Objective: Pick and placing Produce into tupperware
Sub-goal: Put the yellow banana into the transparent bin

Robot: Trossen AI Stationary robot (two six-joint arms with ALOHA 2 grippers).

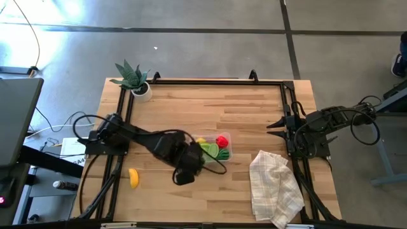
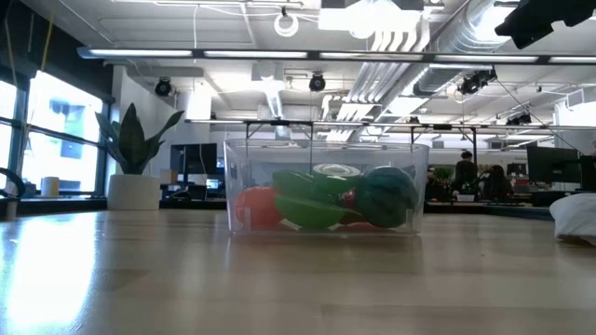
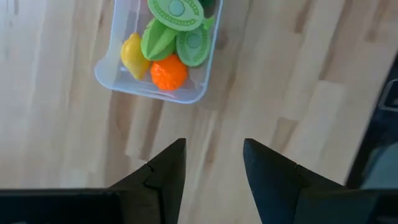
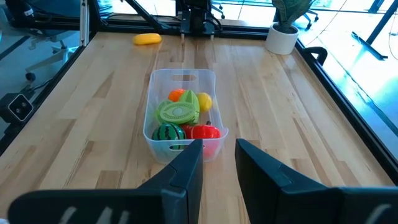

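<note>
Legible text, labels, brands, numbers, signs: none in any view. The paper sheet point(image 1: 68, 147) beside the left edge of the surface point(image 1: 254, 108) carries dark marks too small to read. The tupperware point(image 4: 181, 115) shows moulded ridges only, no lettering that can be made out. The green pieces point(image 3: 176, 9) bear an embossed pattern, not characters. Screens in the room beyond the surface show nothing readable.
</note>
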